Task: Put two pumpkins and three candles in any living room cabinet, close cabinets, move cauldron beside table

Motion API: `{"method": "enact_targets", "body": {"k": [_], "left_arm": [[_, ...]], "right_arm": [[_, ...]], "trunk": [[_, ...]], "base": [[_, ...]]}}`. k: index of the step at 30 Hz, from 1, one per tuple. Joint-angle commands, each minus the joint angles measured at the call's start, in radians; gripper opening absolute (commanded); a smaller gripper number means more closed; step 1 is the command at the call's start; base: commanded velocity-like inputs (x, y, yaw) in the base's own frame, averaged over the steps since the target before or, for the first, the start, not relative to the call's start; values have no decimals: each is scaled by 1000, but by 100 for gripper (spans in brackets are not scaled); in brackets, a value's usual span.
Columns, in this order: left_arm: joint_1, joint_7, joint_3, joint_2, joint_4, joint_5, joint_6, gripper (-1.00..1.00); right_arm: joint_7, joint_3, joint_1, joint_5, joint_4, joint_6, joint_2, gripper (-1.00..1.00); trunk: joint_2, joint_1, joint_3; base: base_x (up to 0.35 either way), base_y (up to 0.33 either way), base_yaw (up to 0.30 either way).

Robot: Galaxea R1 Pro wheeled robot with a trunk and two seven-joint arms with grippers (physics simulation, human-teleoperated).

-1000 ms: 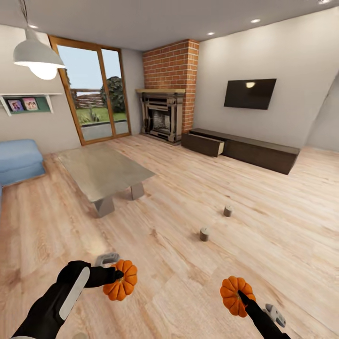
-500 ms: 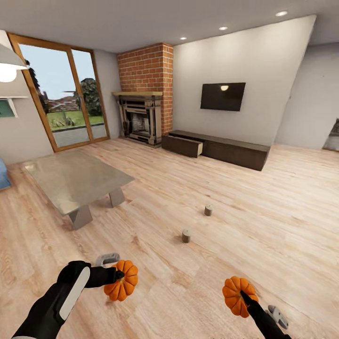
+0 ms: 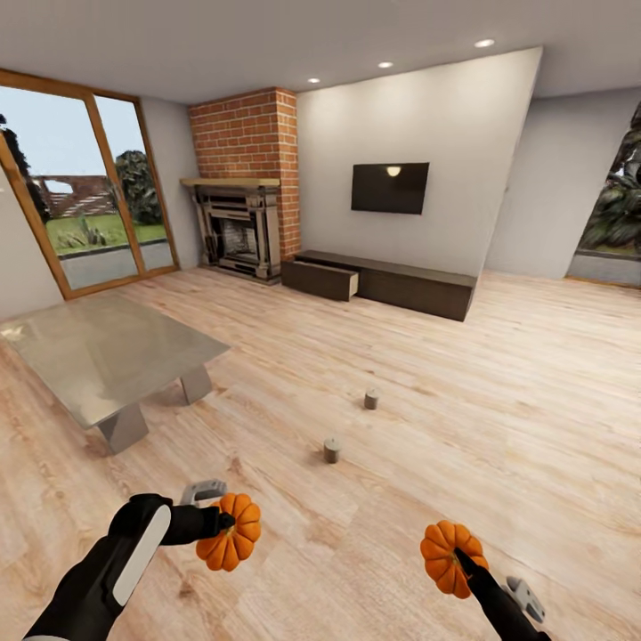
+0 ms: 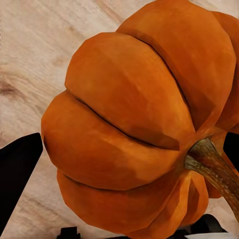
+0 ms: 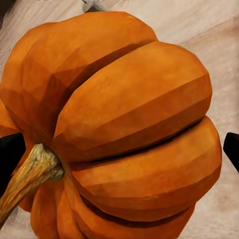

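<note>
No brand, label or readable writing anywhere; the wall-mounted television [image 3: 388, 188] is a blank dark panel with one ceiling light reflected on it.

Left hand [image 3: 223, 522]: black fingers pinching an orange pumpkin [image 3: 230, 531], held low at the near left over the floor [image 3: 499, 392]. In the left wrist view that pumpkin [image 4: 134, 124] has smooth, faceted lobes split by deep grooves and a brown, woody, curved stem; black fingers [image 4: 17, 174] sit on either side of it.

Right hand [image 3: 461, 561]: also closed on a pumpkin [image 3: 448, 556], held low at the near right. In the right wrist view this second pumpkin [image 5: 114, 129] shows the same ribbed orange skin and a tan, fibrous stem, with dark fingertips [image 5: 10, 154] at both flanks.

Floor is pale wood planking with visible grain. Two candles stand on it mid-room, well apart from both hands: the nearer candle [image 3: 331, 450] and the farther candle [image 3: 371, 399], both short dull grey-beige cylinders, upright.

The cabinet [image 3: 383, 283], long, low, dark brown wood with flat handle-less fronts, runs along the far wall under the television. Its left drawer [image 3: 320, 279] stands pulled out.

To the left, a low coffee table [image 3: 107, 352] with a glossy grey-green slab top on angular grey legs. A red brick chimney with a dark fireplace [image 3: 233, 227] fills the far corner. Wood-framed glass doors [image 3: 80, 196] show greenery outside.
</note>
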Motion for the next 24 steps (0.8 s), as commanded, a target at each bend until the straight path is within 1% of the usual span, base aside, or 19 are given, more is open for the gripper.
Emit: {"method": "enact_targets", "body": {"k": [1,4,5,6,7,8,9,12,13,15,17,22,24], "left_arm": [[-1,3,-2,1,1,3,3,-100],[-1,7,-6,-1,3,2,1,-100],[-1,8,-12,-8,5,1,0,-100],[-1,9,-19,-14,9,1,0,-100],[-1,10,-24,-20,15,0,0,-100],[-1,10,-30,-27,26,-4,-1,-100],[-2,11,-33,-31,35,-16,-2,-100],[-2,11,-34,-34,45,-62,-3,-100],[-2,11,-34,-35,45,-69,-3,-100],[-2,11,-34,-36,46,-77,-3,-100],[-2,11,-34,-36,47,-80,-7,-100],[-2,9,-35,-42,44,-80,-26,-100],[-2,8,-36,-43,40,-79,-27,-100]], "right_arm": [[2,-1,-1,-7,1,-2,1,-100],[-1,2,-1,-2,2,-3,1,-100],[-18,8,-1,0,3,0,1,-100],[-49,12,-1,3,3,2,1,-100],[-100,16,-1,8,2,3,1,-100],[-205,24,-1,23,1,5,2,-100],[-317,37,-1,44,-2,5,4,-100],[-510,71,-1,93,-7,5,9,-100],[-541,80,-1,101,-7,6,10,-100],[-577,89,-1,110,-7,9,12,-100],[-592,93,-1,114,-7,10,13,-100],[-599,95,-1,116,-4,8,13,-100],[-596,96,-1,117,-5,7,14,-100]], "trunk": [[7,-4,2],[28,-15,12],[35,-19,15],[42,-23,18],[49,-27,21],[56,-31,24],[63,-35,27],[84,-46,37],[91,-50,40],[105,-58,46],[119,-65,52],[154,-84,68],[154,-84,68]], "base": [[0,0,-11],[0,0,-5],[0,0,-2],[0,0,0],[0,0,0],[0,0,0],[0,0,0],[0,0,0],[0,0,0],[0,0,0],[0,0,0],[0,0,0],[0,0,0]]}}
